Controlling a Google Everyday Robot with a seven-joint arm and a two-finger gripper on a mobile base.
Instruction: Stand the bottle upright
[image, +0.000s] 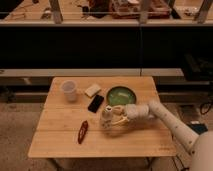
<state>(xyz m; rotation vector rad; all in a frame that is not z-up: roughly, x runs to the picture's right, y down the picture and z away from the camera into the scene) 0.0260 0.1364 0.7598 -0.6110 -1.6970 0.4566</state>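
The small pale beige bottle (105, 118) is held nearly upright above the wooden table (60, 140), just right of its middle. My gripper (112, 122) reaches in from the right on a white arm (165, 117). Its fingers (119, 121) are closed around the bottle's lower part. The bottle's lighter top shows above the fingers, while its right side is hidden by them.
A translucent white cup (69, 91) stands at the back left. A beige block (92, 90) and a black phone (95, 103) lie behind the bottle. A green plate (121, 95) sits just behind my gripper. A flat red object (82, 131) lies front left.
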